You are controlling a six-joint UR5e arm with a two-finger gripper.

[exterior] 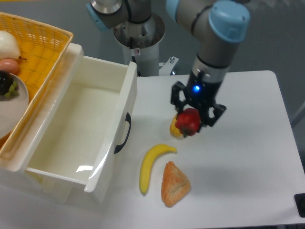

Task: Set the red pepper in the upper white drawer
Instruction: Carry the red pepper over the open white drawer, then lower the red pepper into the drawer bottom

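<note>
You are in the carry step: the red pepper (188, 121) is off the table (248, 157), clamped between the fingers of the gripper (190, 123), and it hangs over the yellow pepper (174, 130), which peeks out just below and to the left of the jaws. The pepper is not yet over the drawer.

Going from big to small, with places taken from the gripper:

One upper white drawer (71, 133), pulled open, well to the left of the gripper and a little lower in the picture. Its inside looks bare, and its dark handle (125, 134) faces the gripper. Your next move, as I judge it, calls for travel leftward with the pepper high enough to clear the drawer's near wall, then a lowering inside and a release once it is past the rim.

One yellow wicker basket (40, 52), farther left, beyond the drawer; it holds a plate and some fruit that are cut off by the edge, so I leave them uncounted.

One banana (151, 164), below and left of the gripper, lying on the table.

One piece of bread (175, 183), well below the gripper, beside the banana.

Two peppers in all: one red in the grip, one yellow on the table just beneath it.
</note>
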